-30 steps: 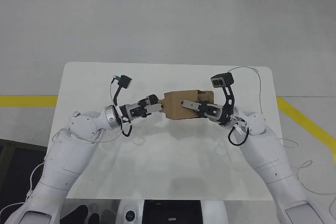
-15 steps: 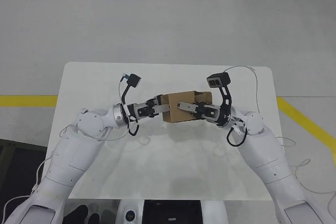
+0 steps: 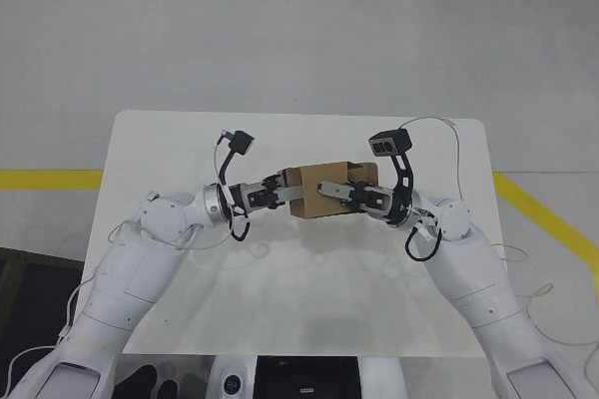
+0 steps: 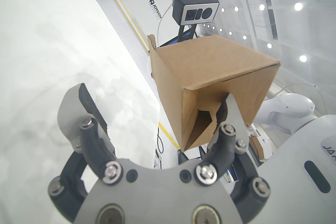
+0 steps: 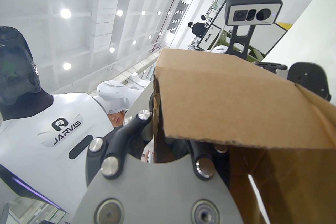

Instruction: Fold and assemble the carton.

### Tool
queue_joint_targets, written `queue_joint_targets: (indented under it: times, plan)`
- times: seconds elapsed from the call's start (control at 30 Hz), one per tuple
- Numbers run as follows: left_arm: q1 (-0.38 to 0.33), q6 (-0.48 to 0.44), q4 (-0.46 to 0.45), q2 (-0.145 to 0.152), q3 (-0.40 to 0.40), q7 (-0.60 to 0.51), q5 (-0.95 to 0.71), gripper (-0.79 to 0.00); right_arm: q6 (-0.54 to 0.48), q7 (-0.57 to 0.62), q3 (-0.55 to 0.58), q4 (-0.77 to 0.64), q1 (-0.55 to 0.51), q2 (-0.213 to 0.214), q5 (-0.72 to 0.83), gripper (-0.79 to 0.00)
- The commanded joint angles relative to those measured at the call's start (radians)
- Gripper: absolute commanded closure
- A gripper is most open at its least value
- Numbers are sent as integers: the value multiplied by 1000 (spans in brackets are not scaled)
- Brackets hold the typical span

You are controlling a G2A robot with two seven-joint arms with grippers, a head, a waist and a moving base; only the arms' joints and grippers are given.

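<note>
A brown cardboard carton (image 3: 324,190) is held up over the middle of the white table (image 3: 180,140), between the two arms. My right gripper (image 3: 337,189) comes in from the right and is shut on the carton's wall; the carton (image 5: 236,99) has a panel edge running between the fingers (image 5: 136,120). My left gripper (image 3: 283,186) is at the carton's left end and stands wide open. In the left wrist view, one finger (image 4: 232,112) of the left gripper (image 4: 157,96) is tucked into the carton's (image 4: 210,70) open end, against a loose flap. The other finger (image 4: 86,101) is apart from it.
The table's near half (image 3: 299,289) and far edge (image 3: 299,125) lie bare around the arms. A yellow floor line (image 3: 40,180) runs past both sides of the table.
The left arm has swung its wrist inward toward the carton's left end. The carton and the right gripper have shifted slightly left. Little has moved in the last half second.
</note>
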Motion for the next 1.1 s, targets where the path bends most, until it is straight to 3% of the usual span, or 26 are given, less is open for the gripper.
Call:
queue_joint_targets:
  times: [0.0,0.23,0.53,0.87,1.07]
  plan:
    - [-3,1,0,-1,5,1,1,-785,0,0,1,-2,-1,0,-1,0]
    - [-4,-3,11,-1,-5,-1,2,-785,1,1,11,2,-4,3,-6,0]
    - [41,-6,-9,23,-96,2,81,-785,40,-17,32,52,0,12,-107,0]
    - [98,-98,-178,54,-177,18,439,-785,210,-67,-21,123,20,9,-231,0]
    - [151,-150,-282,68,-210,71,695,-785,250,-148,-54,168,30,0,-299,0]
